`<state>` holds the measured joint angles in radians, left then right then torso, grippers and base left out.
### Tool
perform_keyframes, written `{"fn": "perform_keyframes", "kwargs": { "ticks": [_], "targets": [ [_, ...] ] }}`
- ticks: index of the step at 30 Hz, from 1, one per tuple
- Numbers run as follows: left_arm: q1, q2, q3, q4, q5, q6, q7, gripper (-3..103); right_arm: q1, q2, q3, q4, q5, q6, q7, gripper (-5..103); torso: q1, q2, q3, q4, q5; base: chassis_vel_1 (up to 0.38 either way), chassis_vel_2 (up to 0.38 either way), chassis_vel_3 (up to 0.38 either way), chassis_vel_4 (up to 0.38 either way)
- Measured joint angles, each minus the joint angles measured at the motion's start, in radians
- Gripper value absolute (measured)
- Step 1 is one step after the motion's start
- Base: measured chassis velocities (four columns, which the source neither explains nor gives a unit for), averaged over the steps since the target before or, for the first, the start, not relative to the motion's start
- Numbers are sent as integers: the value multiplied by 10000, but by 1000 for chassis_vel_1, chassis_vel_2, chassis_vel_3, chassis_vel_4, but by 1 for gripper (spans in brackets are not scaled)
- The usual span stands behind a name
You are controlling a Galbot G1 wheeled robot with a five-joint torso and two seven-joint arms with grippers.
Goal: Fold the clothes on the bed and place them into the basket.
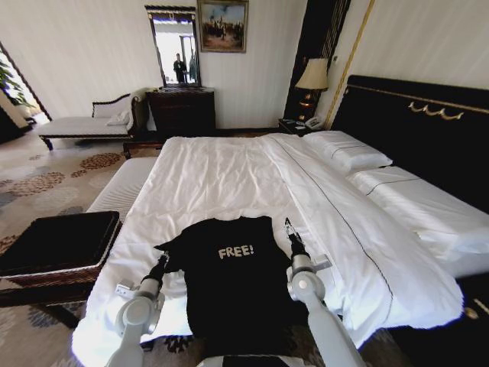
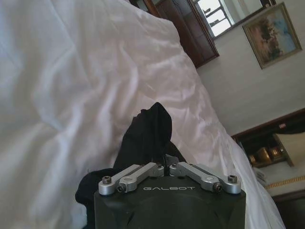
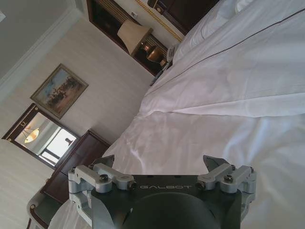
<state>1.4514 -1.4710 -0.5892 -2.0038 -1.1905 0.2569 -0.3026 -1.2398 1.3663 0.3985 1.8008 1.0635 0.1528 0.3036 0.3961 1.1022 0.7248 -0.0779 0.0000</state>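
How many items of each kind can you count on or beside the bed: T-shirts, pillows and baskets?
T-shirt: 1, black, with the left pincer shut on its sleeve
Pillows: 2, white
Basket: 1, black
Total: 4

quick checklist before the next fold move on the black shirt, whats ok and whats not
1. Left pincer grip on the T-shirt: ok, it is shut on black cloth at the shirt's left sleeve.
2. Right pincer grip: not ok, its fingers are open over the white sheet beside the shirt's right shoulder, holding nothing.
3. Shirt lies flat on the bed, lettering up: ok, apart from the lifted left sleeve.
4. Basket free to receive the shirt: ok, it stands beside the bed on the robot's left with nothing showing inside.
5. Shirt's lower hem near the bed edge: cannot tell, the robot's body and the picture's edge hide it.
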Motion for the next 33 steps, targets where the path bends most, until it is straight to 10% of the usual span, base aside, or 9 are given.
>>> {"fn": "perform_keyframes", "kwargs": {
  "ticks": [20,33],
  "targets": [
    [-1346,-683,1694,1262,1547,52,487,-1,-348,-96,7,79,-396,156,-558,100,2,-1,0,0,1,0,0,0,0],
    [-597,-765,1438,506,1387,459,621,43,446,-306,-277,-797,-222,162,-453,100,2,0,0,0,0,0,0,0,0]
  ]
}}
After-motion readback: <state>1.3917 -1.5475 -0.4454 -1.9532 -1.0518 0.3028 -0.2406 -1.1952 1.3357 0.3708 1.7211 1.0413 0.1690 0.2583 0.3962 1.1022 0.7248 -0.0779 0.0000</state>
